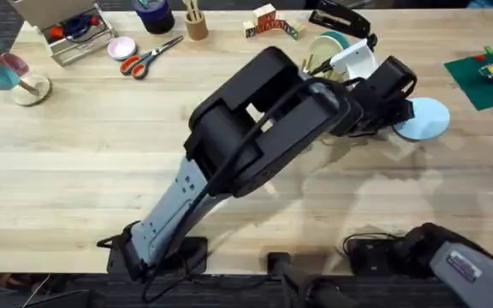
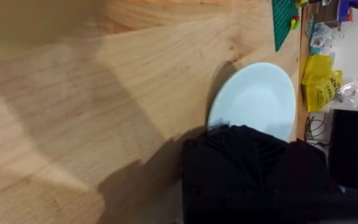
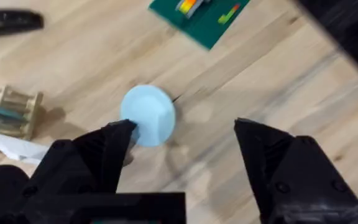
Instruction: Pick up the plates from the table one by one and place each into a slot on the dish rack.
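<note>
The pale sky-blue plate is held by its edge at the right, also seen as the pale disc and from high above. My left gripper reaches across the middle and grips that plate's near-left edge, its black body covering part of the rim. The dish rack stands just left of the plate, partly hidden by the left arm, with a cream-yellow plate upright in it. My right gripper hangs open high over the table, holding nothing.
A darker teal plate stands behind the cream one. A green baseplate with bricks lies at the far right. Scissors, a pink dish, a wire basket and cups sit along the back.
</note>
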Robot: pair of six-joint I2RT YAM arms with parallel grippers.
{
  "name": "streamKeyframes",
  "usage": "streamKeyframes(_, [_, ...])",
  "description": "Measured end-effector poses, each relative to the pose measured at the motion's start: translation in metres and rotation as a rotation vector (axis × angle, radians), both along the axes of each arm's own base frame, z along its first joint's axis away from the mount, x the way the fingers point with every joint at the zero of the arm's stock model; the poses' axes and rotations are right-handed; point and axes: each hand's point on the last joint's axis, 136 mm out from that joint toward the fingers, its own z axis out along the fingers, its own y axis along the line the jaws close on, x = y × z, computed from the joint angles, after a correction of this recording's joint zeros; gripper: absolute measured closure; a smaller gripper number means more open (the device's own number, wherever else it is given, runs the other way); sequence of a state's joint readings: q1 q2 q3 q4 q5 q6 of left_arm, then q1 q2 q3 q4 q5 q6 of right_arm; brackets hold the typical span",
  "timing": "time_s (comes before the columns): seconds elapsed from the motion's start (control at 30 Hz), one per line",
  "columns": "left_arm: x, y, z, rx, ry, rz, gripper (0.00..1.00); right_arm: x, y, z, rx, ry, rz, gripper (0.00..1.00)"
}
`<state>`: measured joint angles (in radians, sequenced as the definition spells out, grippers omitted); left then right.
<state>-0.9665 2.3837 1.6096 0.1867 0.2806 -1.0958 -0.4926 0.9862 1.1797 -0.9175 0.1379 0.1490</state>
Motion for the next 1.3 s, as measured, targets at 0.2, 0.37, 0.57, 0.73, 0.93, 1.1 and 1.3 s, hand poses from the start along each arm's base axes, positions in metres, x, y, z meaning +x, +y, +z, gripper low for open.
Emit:
streamKeyframes(0.2, [0.000, 0.000, 0.000, 0.000, 0.000, 0.000, 0.963, 0.018, -0.002, -0.036, 0.186, 0.041, 0.031, 0.009])
streamKeyframes(0.37, [0.000, 0.000, 0.000, 0.000, 0.000, 0.000, 0.962, 0.013, -0.011, -0.038, 0.221, 0.026, 0.020, 0.010])
streamKeyframes(0.57, [0.000, 0.000, 0.000, 0.000, 0.000, -0.001, 0.962, 0.009, -0.025, -0.043, 0.272, 0.003, 0.004, 0.009])
streamKeyframes(0.73, [0.000, 0.000, 0.000, 0.000, 0.001, -0.001, 0.962, 0.015, -0.030, -0.063, 0.379, 0.013, 0.030, 0.010])
streamKeyframes(0.93, [0.000, 0.000, 0.000, 0.000, 0.001, -0.001, 0.962, 0.014, -0.034, -0.079, 0.471, 0.013, 0.077, 0.010])
streamKeyframes(1.1, [0.000, 0.000, 0.000, -0.001, 0.001, -0.002, 0.961, 0.011, -0.036, -0.091, 0.515, 0.029, 0.122, 0.010])
streamKeyframes(1.3, [0.000, 0.000, 0.000, -0.001, 0.001, -0.002, 0.962, 0.026, -0.029, -0.113, 0.630, 0.007, 0.252, 0.010])
